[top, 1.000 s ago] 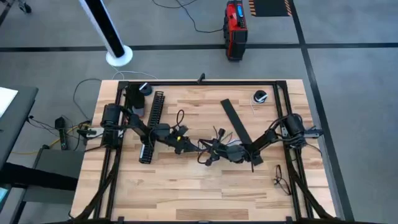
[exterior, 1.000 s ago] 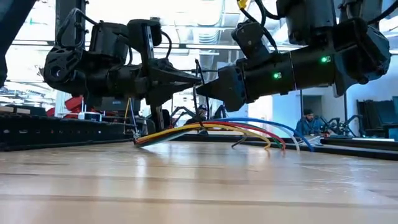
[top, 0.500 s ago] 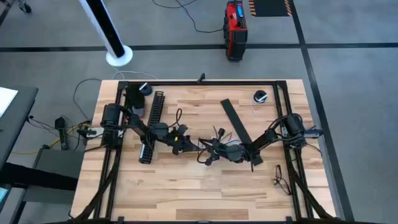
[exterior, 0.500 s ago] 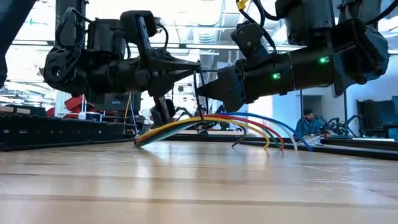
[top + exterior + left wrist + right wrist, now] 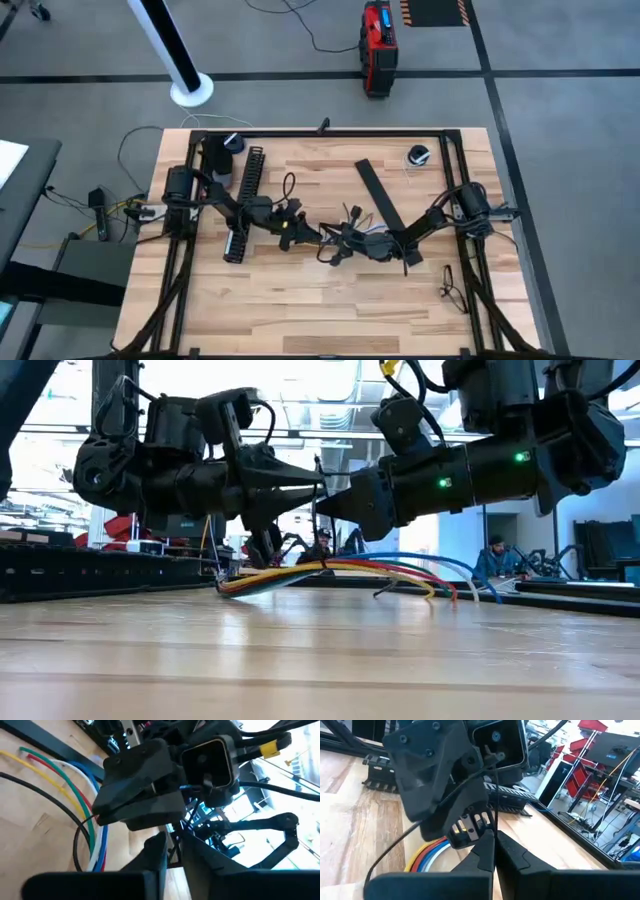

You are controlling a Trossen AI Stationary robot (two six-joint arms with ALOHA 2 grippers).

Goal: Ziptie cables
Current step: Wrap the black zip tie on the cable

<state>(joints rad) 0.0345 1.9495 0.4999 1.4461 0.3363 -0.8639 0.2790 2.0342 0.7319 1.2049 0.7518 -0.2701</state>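
Left end effector and right end effector meeting tip to tip, both pinching a thin black zip tie, hovering over multicoloured flexible cables lying on the wooden surface

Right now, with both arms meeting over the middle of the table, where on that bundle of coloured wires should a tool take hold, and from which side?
Probably the bundle of thin coloured wires is best gripped at its gathered end, where the strands lie together in one flat band on the wooden table. Come from above, fingers across the band. Toward the far end the strands fan apart, so a pinch there would catch only some.
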